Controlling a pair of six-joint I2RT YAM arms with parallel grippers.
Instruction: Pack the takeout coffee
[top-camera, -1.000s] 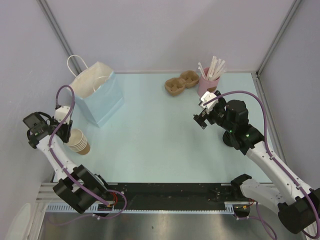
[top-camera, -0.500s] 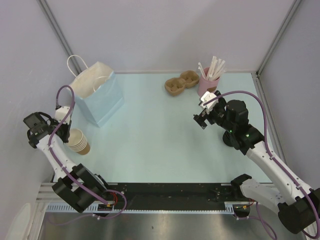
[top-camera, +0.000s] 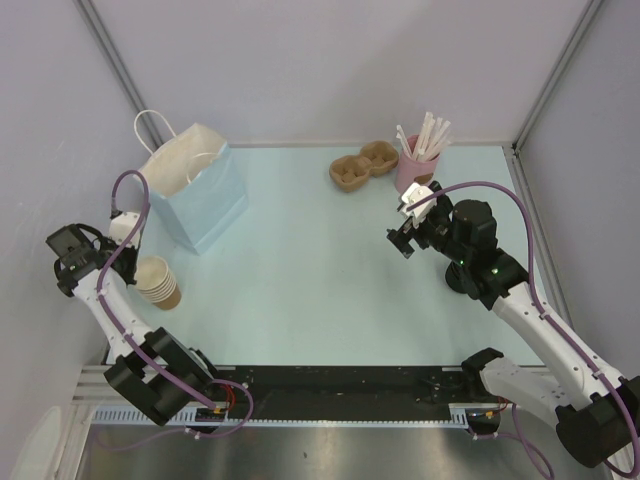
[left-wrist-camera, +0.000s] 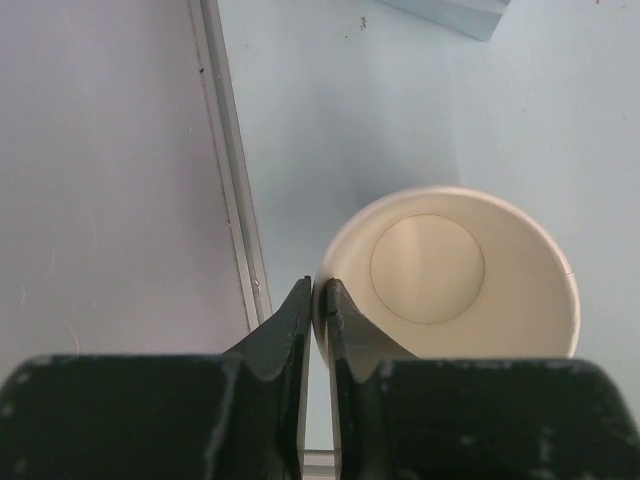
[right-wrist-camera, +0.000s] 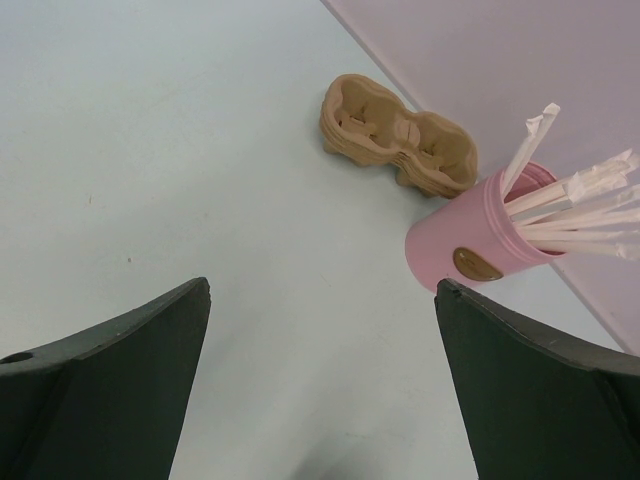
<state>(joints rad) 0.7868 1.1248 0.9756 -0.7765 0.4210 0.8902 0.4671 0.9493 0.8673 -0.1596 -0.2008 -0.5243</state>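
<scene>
pinching the rim of the lidless cup, the left end effector is clenched; the right end effector is held released above the tabletop.

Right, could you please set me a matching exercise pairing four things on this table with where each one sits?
Things:
1 blue paper bag
2 pink straw cup
3 cardboard cup carrier
4 stack of tan cups

Places:
a lying flat at the far edge, just left of the pink one
b left edge, top rim pinched by the left hand
c far left, standing open
d far right, standing upright

Pairs: 1-c, 2-d, 3-a, 4-b
</scene>
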